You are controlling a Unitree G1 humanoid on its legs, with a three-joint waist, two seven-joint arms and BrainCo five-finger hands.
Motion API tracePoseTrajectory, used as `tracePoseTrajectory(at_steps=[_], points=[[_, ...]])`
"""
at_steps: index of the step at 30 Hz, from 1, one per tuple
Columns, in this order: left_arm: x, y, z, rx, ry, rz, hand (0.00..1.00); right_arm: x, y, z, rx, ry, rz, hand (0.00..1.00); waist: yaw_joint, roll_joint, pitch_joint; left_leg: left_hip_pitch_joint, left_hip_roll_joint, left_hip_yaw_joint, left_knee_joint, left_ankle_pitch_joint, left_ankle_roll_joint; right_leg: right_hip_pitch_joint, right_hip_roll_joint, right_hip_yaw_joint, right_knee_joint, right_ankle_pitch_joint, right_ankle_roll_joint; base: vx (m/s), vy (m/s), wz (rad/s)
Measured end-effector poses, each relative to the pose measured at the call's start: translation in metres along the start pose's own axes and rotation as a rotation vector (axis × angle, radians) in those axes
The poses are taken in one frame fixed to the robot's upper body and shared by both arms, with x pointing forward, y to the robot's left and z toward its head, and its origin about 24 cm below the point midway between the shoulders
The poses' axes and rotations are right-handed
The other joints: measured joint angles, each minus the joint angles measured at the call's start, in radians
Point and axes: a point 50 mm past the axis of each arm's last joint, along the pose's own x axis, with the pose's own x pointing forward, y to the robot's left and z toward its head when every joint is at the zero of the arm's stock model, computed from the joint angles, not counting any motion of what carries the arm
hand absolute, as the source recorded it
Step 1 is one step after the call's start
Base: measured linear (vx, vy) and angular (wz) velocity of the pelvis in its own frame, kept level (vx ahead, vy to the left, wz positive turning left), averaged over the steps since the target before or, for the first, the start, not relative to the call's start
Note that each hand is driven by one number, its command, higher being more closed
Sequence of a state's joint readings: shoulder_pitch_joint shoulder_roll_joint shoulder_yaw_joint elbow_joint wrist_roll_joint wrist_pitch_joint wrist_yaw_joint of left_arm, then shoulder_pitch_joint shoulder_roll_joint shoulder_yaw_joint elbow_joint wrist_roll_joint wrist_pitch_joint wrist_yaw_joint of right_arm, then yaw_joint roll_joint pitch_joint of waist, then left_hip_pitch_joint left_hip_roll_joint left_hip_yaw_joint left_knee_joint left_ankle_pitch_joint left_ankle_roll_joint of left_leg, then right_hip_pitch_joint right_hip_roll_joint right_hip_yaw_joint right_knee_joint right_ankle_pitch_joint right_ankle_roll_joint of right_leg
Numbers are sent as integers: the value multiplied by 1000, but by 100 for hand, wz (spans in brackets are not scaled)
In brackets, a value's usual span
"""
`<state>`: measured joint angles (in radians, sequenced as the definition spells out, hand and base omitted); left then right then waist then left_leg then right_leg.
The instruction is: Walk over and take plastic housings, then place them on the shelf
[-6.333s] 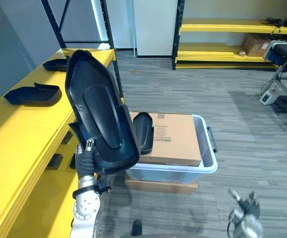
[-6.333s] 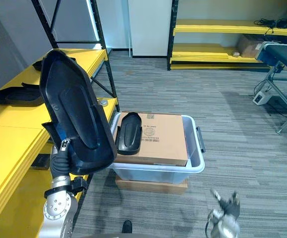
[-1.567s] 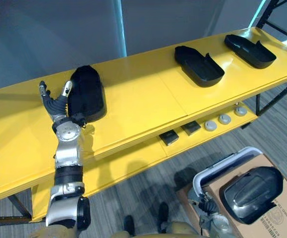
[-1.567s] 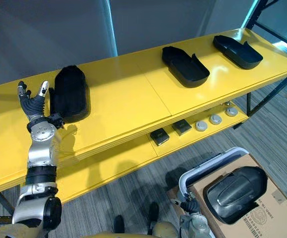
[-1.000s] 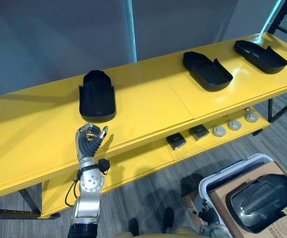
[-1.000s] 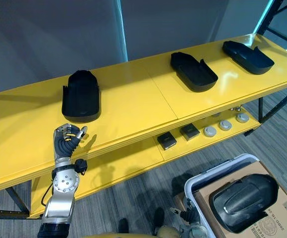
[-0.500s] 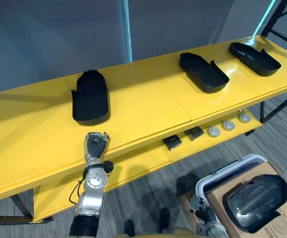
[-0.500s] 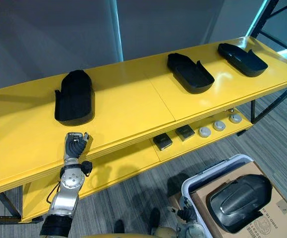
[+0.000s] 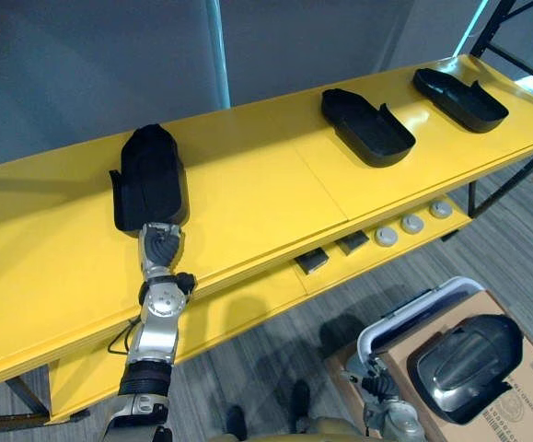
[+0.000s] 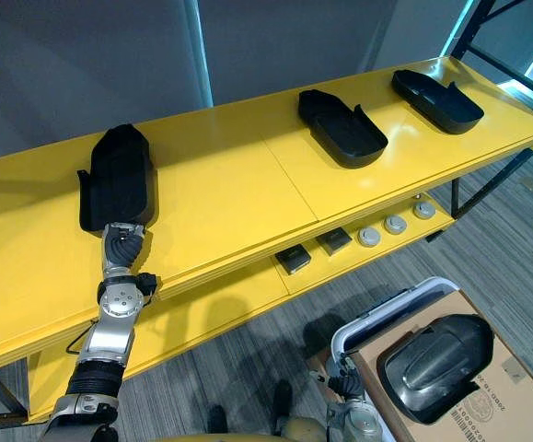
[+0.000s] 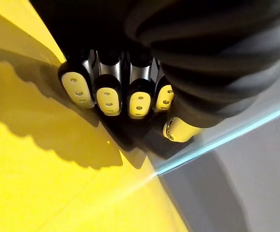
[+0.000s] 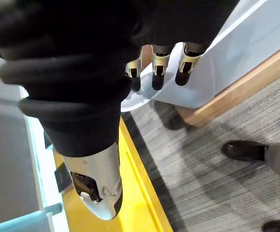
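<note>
Three black plastic housings lie on the top of the yellow shelf (image 9: pixel 266 203): one at the left (image 9: pixel 148 180), one in the middle (image 9: pixel 367 126) and one at the far right (image 9: pixel 459 86). My left hand (image 9: pixel 160 249) reaches over the shelf's front edge. Its fingers (image 11: pixel 108 99) are curled shut and rest against the near end of the left housing. A fourth housing (image 9: pixel 464 354) sits on a cardboard box (image 9: pixel 524 396) inside a clear bin (image 9: pixel 404 318). My right hand (image 9: pixel 386 419) hangs low beside that bin, its fingers (image 12: pixel 160 67) relaxed and holding nothing.
The lower shelf level carries two small black blocks (image 9: pixel 353 242) and several round silver parts (image 9: pixel 413 224). A grey wall stands behind the shelf. Grey carpet floor (image 10: pixel 248 368) lies between the shelf and the bin.
My left hand let go of the housing on the shelf, drew back to the front edge, and has now moved forward to touch the housing's near end. The camera has turned a lot, towards the shelf.
</note>
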<state>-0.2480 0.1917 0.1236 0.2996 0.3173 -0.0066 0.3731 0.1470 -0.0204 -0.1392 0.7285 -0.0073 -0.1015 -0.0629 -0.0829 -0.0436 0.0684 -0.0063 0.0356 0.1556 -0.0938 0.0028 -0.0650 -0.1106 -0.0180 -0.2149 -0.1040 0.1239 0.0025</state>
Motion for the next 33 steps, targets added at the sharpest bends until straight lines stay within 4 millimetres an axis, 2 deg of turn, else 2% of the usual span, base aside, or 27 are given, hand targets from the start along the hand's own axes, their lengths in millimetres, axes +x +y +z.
tracePoseTrajectory(at_steps=[3,13,25,28,30,32,33], points=[[5,2,0,2,1,2,100,1,-1,4,-4,-15,0,0,-11,0,0,0,0,8,0,0,0,-1,0,1,0,0,0,0,0,0],[16,-6,13,-13,-30,-27,100,1,-2,3,-8,-13,-1,0,-14,0,1,1,0,25,0,-6,7,-10,3,24,4,1,1,17,22,-7],[20,-3,16,-5,-47,-25,100,1,-2,3,-9,-13,-1,0,-15,0,1,4,0,22,5,-8,7,-3,1,22,4,1,1,-1,4,1],[18,-7,32,-19,-117,-43,100,0,-2,2,-9,-12,-1,0,-13,0,1,3,-1,7,7,-7,8,3,-1,6,4,1,1,-3,11,15],[15,-6,53,-53,-206,-38,100,0,0,3,-16,-12,5,0,-11,0,1,1,-2,-6,11,-7,8,8,-3,-3,4,1,1,-2,18,18],[5,5,94,-146,-391,-9,100,0,2,1,-25,-6,16,0,0,4,3,-9,-2,-22,18,-7,8,16,-5,-14,4,1,1,-10,24,18],[1,10,104,-176,-442,0,100,0,2,0,-25,-4,16,0,6,5,4,-9,-2,-26,20,-8,8,17,-5,-17,4,1,1,-13,23,17]])
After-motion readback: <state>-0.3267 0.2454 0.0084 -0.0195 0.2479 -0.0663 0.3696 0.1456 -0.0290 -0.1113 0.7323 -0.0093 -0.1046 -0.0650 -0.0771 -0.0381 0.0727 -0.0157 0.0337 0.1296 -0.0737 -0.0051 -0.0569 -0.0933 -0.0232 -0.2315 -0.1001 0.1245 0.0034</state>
